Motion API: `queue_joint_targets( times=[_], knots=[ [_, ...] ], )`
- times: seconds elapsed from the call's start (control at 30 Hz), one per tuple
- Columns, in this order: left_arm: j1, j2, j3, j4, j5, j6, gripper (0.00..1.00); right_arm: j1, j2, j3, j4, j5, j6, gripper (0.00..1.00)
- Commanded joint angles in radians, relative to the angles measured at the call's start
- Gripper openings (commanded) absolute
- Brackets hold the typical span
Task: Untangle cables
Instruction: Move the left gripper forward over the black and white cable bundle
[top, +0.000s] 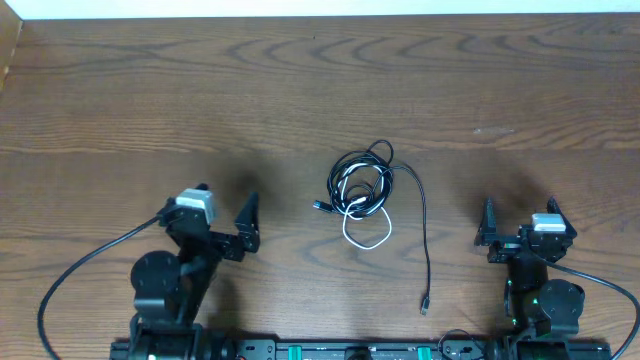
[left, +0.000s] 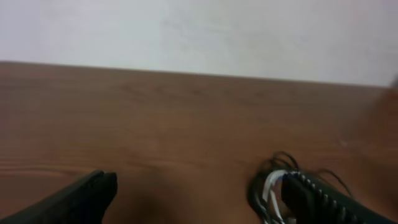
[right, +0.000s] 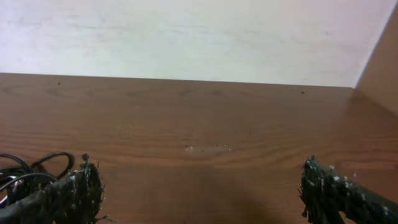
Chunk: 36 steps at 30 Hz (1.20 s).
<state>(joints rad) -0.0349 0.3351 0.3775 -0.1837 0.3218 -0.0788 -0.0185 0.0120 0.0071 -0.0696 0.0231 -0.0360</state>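
Left wrist view blurs the cables (left: 268, 185), half hidden behind a finger (left: 323, 199); overhead, we see left gripper (top: 225, 205) and right gripper (top: 520, 215) spread wide, holding nothing.

Both arms are black. The left arm (top: 170, 275) and right arm (top: 545, 295) each carry 1 pale grey wrist block (top: 195, 205). A thick black wire (top: 75, 265) loops from each base. The left jaws are ribbed black and the right jaws are flecked white.
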Motion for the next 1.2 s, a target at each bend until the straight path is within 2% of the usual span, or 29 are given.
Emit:
queue_joint_targets(
  times=[0.0, 0.4, 0.63, 0.77, 0.87, 1.17],
  knots=[
    [-0.003, 0.027, 0.031, -0.018, 0.128, -0.008, 0.92, -0.007, -0.005, -0.002, -0.002, 0.011, 0.01, 0.99],
    [-0.003, 0.031, 0.031, -0.161, 0.141, -0.008, 0.92, -0.007, -0.005, -0.002, -0.002, 0.011, 0.01, 0.99],
    [-0.003, 0.031, 0.031, -0.163, 0.138, -0.009, 0.91, -0.007, -0.005, -0.002, -0.002, 0.011, 0.01, 0.99],
    [-0.003, 0.031, 0.031, -0.164, 0.138, -0.077, 0.92, -0.007, -0.005, -0.002, -0.002, 0.011, 0.01, 0.99],
    [-0.003, 0.038, 0.031, -0.164, 0.138, -0.08, 0.91, -0.007, -0.005, -0.002, -0.002, 0.011, 0.01, 0.99],
    [-0.003, 0.135, 0.074, -0.185, 0.13, -0.08, 0.91, -0.007, -0.005, -0.002, -0.002, 0.011, 0.01, 0.99]
  ],
)
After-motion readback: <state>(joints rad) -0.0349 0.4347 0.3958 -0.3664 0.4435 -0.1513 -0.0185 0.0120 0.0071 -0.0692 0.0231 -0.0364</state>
